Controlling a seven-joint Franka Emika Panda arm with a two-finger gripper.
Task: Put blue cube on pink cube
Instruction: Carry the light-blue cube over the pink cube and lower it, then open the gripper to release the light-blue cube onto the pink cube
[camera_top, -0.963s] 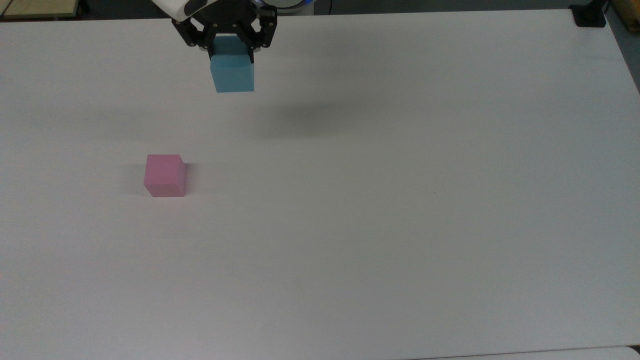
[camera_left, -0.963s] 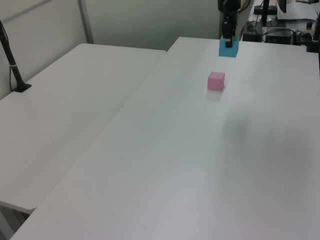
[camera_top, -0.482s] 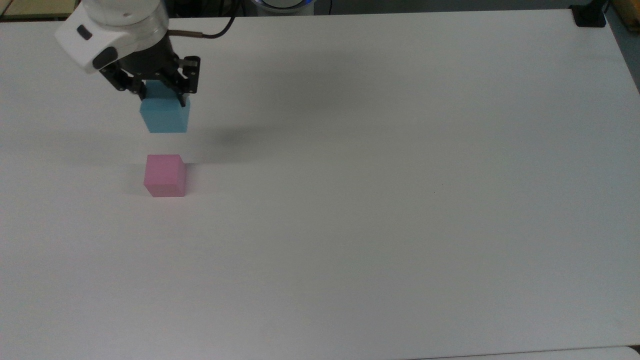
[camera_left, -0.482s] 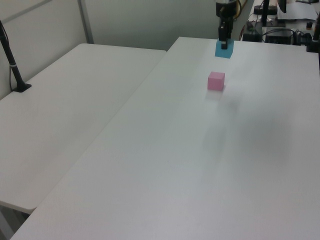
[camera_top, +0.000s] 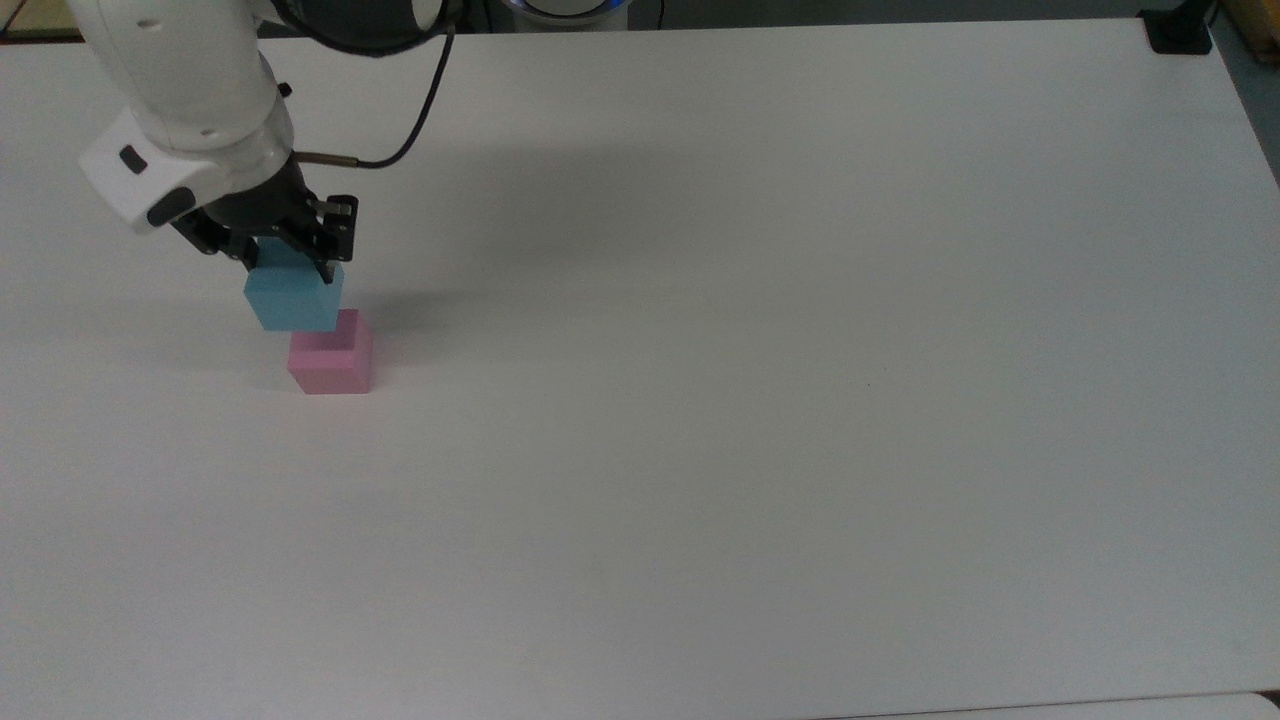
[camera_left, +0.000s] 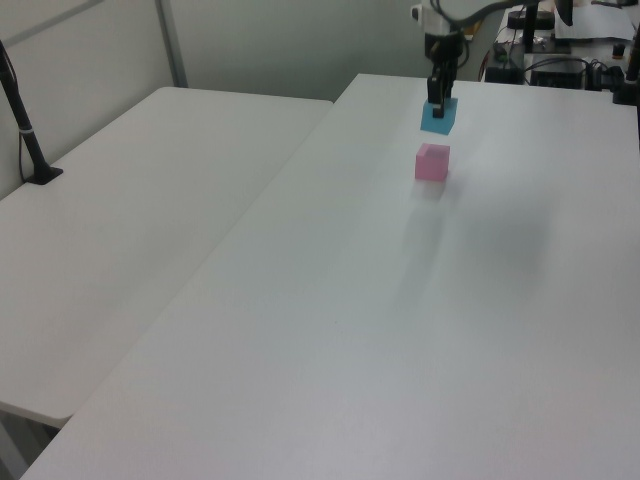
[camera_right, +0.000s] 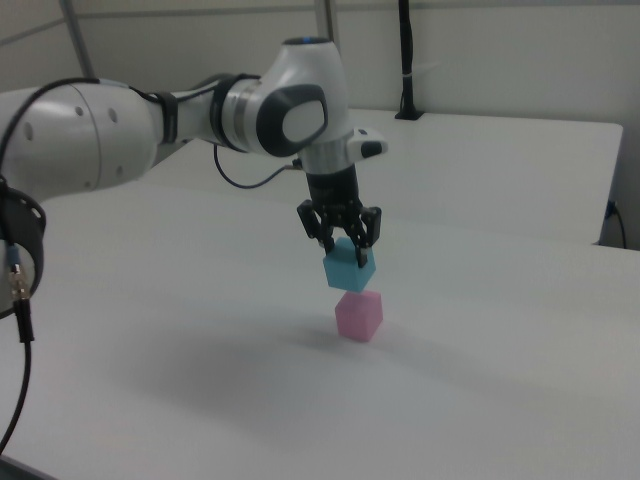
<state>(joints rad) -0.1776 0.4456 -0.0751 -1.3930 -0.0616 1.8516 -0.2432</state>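
- Since half a second ago the gripper (camera_top: 290, 262) has carried the blue cube (camera_top: 292, 298) closer to the pink cube (camera_top: 331, 362) — in the top view the two now overlap.
- The jaws are closed on the blue cube, holding it from its upper part.
- In the right view the blue cube (camera_right: 349, 267) hangs in the air just above the pink cube (camera_right: 358, 314), a small gap between them.
- The pink cube rests on the white table (camera_top: 760, 400), towards the top view's left edge — well apart from the corners.
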